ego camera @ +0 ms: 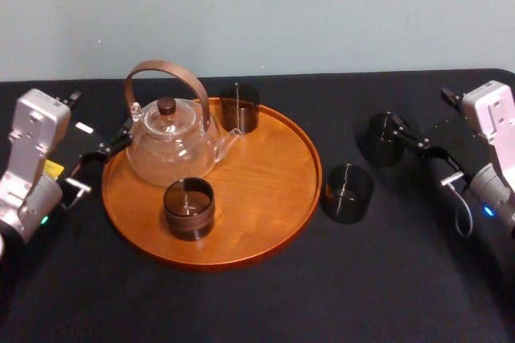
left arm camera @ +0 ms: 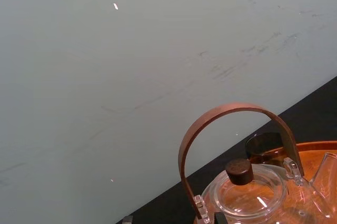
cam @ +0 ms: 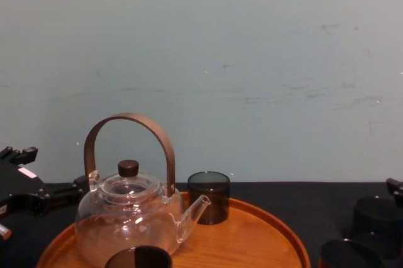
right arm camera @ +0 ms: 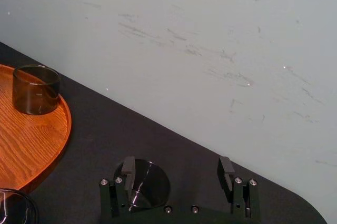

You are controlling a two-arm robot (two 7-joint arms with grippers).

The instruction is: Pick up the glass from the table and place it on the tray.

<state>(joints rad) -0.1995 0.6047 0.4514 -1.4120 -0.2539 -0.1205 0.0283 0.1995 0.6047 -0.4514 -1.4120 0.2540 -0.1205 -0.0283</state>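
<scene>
covering the table (ego camera: 265, 303): a matt black top, straight along the back, rounded at the right back corner.
room: a pale grey-green wall (ego camera: 322, 13) with faint scuffs rises right behind that edge.
tray: large round orange-brown wooden tray (ego camera: 265, 190) with a low rim, left of centre.
on the tray: a clear glass teapot (ego camera: 170, 146) with an arched brown handle, back left; a short dark smoked glass (ego camera: 239, 107) at the back rim; a second dark glass (ego camera: 188, 208) at the front.
on the table: a third dark glass (ego camera: 348, 192) just beside the tray's right rim; a fourth dark glass (ego camera: 380, 140) farther right and back, at one finger of the right gripper (ego camera: 406, 135), off-centre in its gap.
right gripper: fingers apart, low over the black top.
left gripper (ego camera: 111, 143): at the tray's left rim beside the teapot, fingers apart.
open room: black top in front of the tray; plain wood across the tray's right half.
</scene>
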